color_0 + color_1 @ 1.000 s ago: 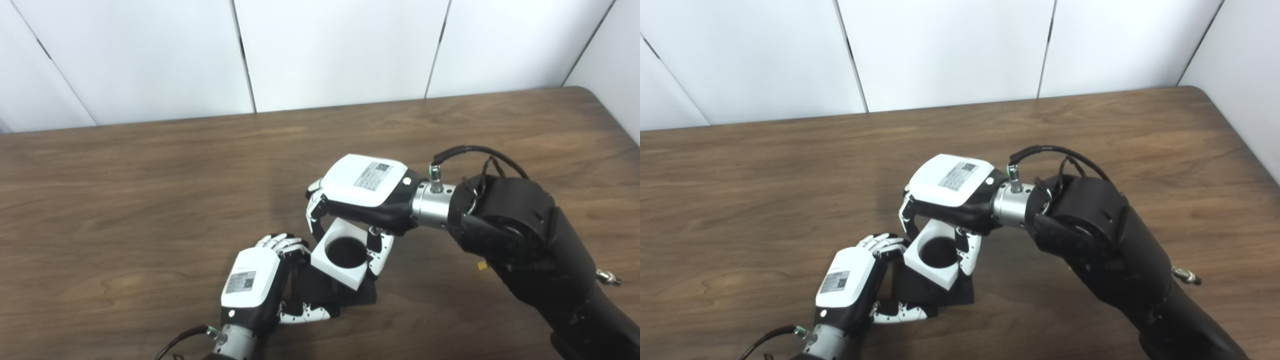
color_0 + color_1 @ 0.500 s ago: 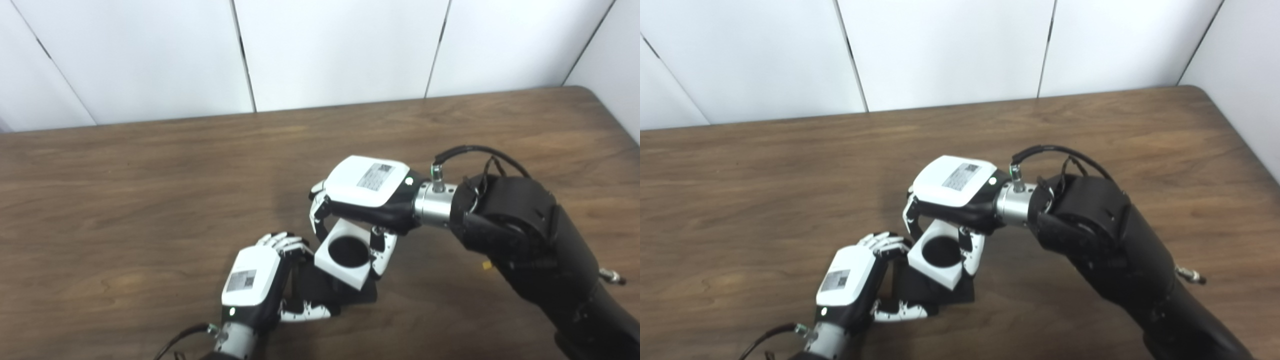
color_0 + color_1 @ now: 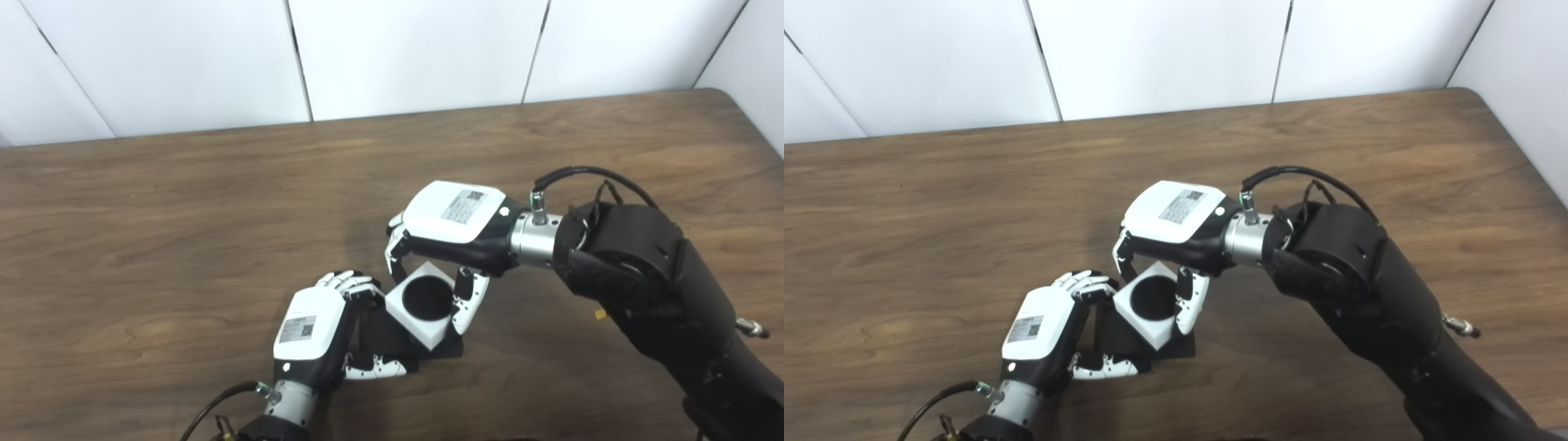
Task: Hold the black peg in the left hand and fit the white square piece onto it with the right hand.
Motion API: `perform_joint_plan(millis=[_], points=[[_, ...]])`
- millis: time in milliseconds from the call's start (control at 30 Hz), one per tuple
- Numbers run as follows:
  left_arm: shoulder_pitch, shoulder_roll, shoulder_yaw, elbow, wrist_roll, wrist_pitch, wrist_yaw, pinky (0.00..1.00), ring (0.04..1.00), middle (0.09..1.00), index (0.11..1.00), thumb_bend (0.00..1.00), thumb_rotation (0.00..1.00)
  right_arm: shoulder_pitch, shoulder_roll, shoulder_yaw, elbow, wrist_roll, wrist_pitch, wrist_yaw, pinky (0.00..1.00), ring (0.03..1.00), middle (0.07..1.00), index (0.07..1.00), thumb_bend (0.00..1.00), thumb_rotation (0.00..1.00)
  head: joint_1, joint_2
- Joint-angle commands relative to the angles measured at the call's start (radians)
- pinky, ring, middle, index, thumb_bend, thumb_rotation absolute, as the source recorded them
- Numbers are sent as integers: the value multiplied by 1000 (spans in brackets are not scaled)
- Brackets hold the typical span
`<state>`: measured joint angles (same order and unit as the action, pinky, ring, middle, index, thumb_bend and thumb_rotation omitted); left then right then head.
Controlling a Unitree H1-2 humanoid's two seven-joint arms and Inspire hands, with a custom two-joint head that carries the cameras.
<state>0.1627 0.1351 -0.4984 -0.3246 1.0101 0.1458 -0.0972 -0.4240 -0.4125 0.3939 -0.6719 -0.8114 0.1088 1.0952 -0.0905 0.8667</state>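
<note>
Square piece rotated over the peg, not yet seated

My left hand [image 3: 312, 334] grips the black peg [image 3: 392, 340] on the counter [image 3: 153, 245]; my right hand [image 3: 450, 223] clasps the white square piece [image 3: 422, 303] at the peg's 1 o'clock. Since a second ago I've twisted the piece diamond-wise, its hole facing up. It still looks tilted, so alignment remains.

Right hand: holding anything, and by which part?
Yes: the right hand holds the white square piece by opposite sides, fingers clear of the round hole on top.
</note>
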Motion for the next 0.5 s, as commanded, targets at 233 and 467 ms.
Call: perform_joint_plan(millis=[233, 467], points=[[13, -5, -17, -3, 0, -2, -42, 878, 849, 767, 484, 521, 48, -27, -6, -11, -12, -2, -2, -7, 835, 873, 748, 596, 1000, 400, 0, -3], [12, -5, -16, 0, 1, -3, -40, 880, 850, 766, 484, 521, 48, -30, -3, -14, -13, -3, 2, -3, 828, 878, 750, 597, 1000, 405, 0, -6]])
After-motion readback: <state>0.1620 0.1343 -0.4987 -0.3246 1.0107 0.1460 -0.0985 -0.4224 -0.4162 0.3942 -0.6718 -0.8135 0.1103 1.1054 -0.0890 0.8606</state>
